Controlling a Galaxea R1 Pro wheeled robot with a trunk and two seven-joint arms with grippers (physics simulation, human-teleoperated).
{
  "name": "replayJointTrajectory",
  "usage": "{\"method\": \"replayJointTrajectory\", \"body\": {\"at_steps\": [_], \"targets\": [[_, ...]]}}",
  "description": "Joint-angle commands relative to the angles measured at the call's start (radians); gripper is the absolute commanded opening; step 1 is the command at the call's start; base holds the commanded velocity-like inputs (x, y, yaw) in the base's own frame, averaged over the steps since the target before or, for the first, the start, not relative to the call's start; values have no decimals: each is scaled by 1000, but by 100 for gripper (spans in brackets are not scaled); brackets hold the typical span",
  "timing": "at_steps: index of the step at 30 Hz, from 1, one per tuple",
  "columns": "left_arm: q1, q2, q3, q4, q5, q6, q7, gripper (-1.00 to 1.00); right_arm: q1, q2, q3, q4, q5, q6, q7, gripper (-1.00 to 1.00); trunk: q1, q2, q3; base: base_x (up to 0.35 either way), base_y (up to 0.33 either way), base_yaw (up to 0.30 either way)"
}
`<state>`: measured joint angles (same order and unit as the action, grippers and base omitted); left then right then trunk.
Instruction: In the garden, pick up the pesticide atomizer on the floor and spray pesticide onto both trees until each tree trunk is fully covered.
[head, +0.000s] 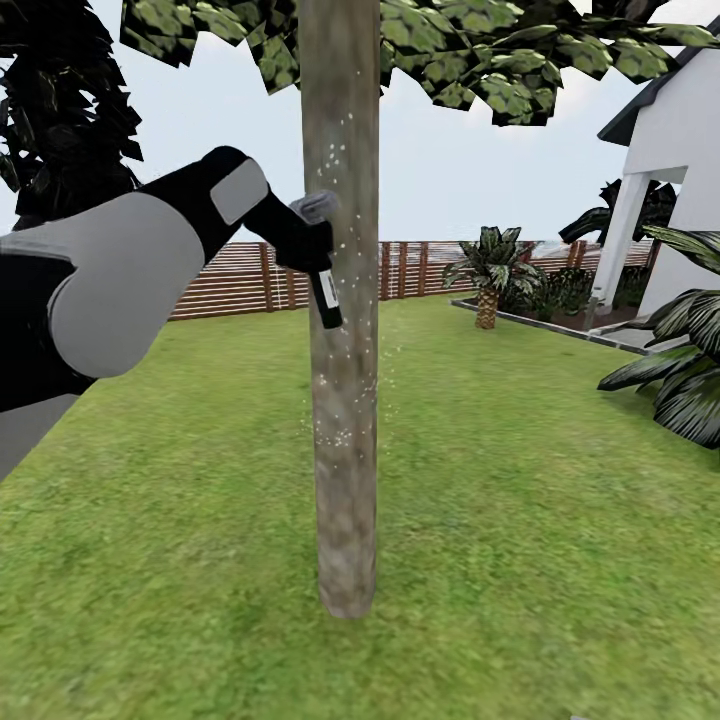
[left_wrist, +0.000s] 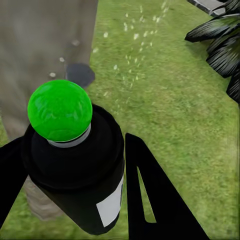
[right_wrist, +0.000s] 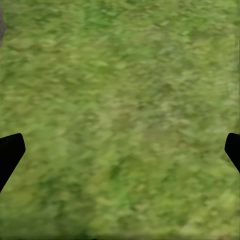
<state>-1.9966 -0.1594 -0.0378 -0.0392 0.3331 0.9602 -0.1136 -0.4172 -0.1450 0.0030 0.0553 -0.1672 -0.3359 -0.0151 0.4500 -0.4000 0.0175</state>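
A straight grey-brown tree trunk (head: 342, 330) rises from the lawn just in front of me, under a green canopy (head: 450, 50). My left gripper (head: 305, 235) is raised beside the trunk, shut on the pesticide atomizer (head: 322, 262), whose grey head touches or nearly touches the bark. White pesticide specks (head: 345, 160) dot the trunk and drift in the air. In the left wrist view the atomizer (left_wrist: 75, 160) shows a green dot on top, held between black fingers (left_wrist: 155, 200), with the trunk (left_wrist: 40, 45) behind it. My right gripper (right_wrist: 120, 150) hangs open over bare grass.
A brown slat fence (head: 230, 280) closes the lawn at the back. A stubby palm (head: 488, 275) and dark bushes (head: 670, 370) stand to the right by a white house (head: 680, 160). Open grass (head: 520, 520) surrounds the trunk.
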Motion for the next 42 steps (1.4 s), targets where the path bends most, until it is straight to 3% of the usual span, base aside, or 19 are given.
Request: {"method": "replayJointTrajectory", "body": {"at_steps": [1, 9, 11, 12, 13, 15, 29, 33, 38, 42], "targets": [[0, -1, 0, 2, 0, -1, 0, -100, 0, 0, 0, 0, 0, 0, 0, 100, 0, 0, 0, 0, 0, 0], [19, 1, 1, 6, -14, -19, 2, -100, 0, 0, 0, 0, 0, 0, 0, 100, 0, 0, 0, 0, 0, 0], [34, 1, 0, 6, -86, -23, 3, -100, 0, 1, 0, 0, 0, 0, 0, 100, 0, 0, 0, 0, 0, 0], [40, 1, 0, 7, -138, -24, 3, -100, 0, 0, 0, 0, 0, 0, 0, 100, 0, 0, 0, 0, 0, 0], [59, 1, 0, 8, -214, -25, 3, -100, 0, 0, 0, 0, 0, 0, 0, 100, 0, 0, 0, 0, 0, 0], [85, 1, 0, 8, -250, -33, 3, -100, 0, 0, 0, 0, 0, 0, 0, 100, 0, 0, 0, 0, 0, 0], [278, 9, 0, 9, -269, -167, 2, -100, 0, -1, 0, 0, 0, 0, 0, 100, 0, 0, 0, 0, 0, 0], [339, 34, 1, 9, -269, -214, 2, -100, 0, -1, 0, 0, 0, 0, 0, 100, 0, 0, 0, 0, 0, 0], [392, 61, 1, 9, -269, -227, 2, -100, 0, 0, 0, 0, 0, 0, 0, 100, 0, 0, 0, 0, 0, 0], [440, 79, 1, 9, -269, -288, 2, -100, 0, 0, 0, 0, 0, 0, 0, 100, 0, 0, 0, 0, 0, 0]]}}
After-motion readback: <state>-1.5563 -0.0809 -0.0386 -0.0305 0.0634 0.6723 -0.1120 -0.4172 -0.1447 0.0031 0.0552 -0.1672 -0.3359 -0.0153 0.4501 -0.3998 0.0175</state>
